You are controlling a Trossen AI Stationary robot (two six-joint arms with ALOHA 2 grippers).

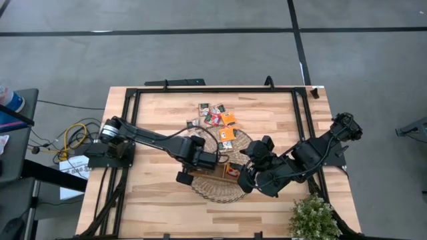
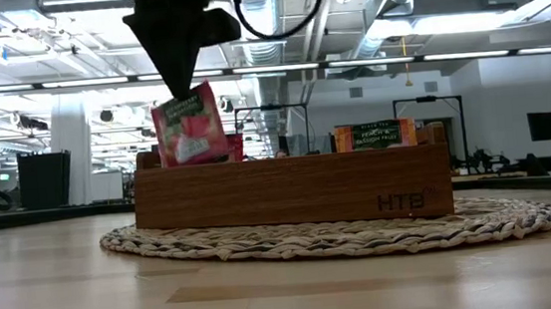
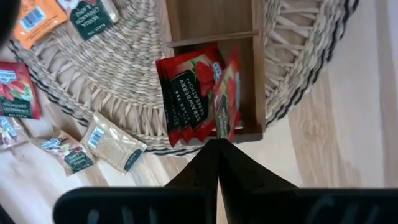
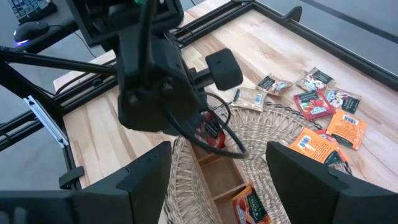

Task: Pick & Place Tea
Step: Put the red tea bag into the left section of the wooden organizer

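My left gripper is shut on a red tea sachet above the end compartment of the brown wooden tray, on the tray's left in the high view. More red sachets lean in that compartment. An orange sachet stands in the opposite end compartment. The tray sits on a round wicker mat. Several loose sachets, red, orange and pale, lie on the table and mat beyond it. My right gripper hangs open above the mat by the tray's right end, touching nothing. My left gripper pinches the red sachet by its top edge between its two fingers, coming from above and pointing down. The sachet hangs upright, slightly tilted, below the fingers. Its lower edge reaches the tray's rim; whether it rests inside I cannot tell.
A black metal frame runs around the light wooden table. A small green plant stands at the near right corner. Bare wood shows left of the mat and along the near edge. Cables lie off the table's left.
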